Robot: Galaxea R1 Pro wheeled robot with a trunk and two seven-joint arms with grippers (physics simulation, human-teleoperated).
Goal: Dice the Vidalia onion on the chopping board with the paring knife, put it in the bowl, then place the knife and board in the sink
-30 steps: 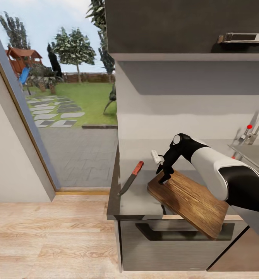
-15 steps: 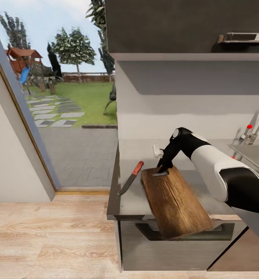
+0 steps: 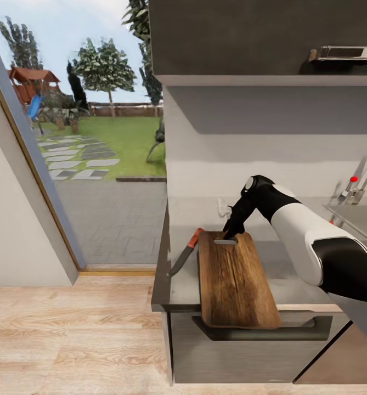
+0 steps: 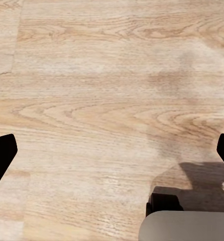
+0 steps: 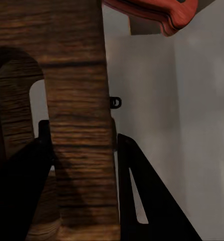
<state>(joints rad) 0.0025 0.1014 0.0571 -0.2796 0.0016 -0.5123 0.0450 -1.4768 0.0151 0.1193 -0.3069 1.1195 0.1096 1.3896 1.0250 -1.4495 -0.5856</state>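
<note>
The brown chopping board (image 3: 235, 280) lies flat on the grey countertop (image 3: 180, 285), with its near end hanging over the front edge. My right gripper (image 3: 226, 237) is shut on the board's far end beside its handle slot. In the right wrist view the board (image 5: 77, 100) sits between both fingers (image 5: 142, 196). The paring knife (image 3: 185, 253) lies just left of the board, red handle (image 5: 157, 12) by the board's far corner. The sink (image 3: 361, 218) shows at the right edge. My left gripper (image 4: 112, 155) hangs open over the wooden floor. The Vidalia onion and the bowl are out of view.
A chrome faucet with a red knob (image 3: 354, 186) stands behind the sink. A small white fitting (image 3: 222, 207) sits by the back wall. A dark wall cabinet (image 3: 260, 38) hangs overhead. A glass door (image 3: 95, 164) to the garden is on the left.
The board's near end swung left until the board lay straight, and its far end slid farther back, up beside the knife handle, my right gripper moving with it. The knife stayed put.
</note>
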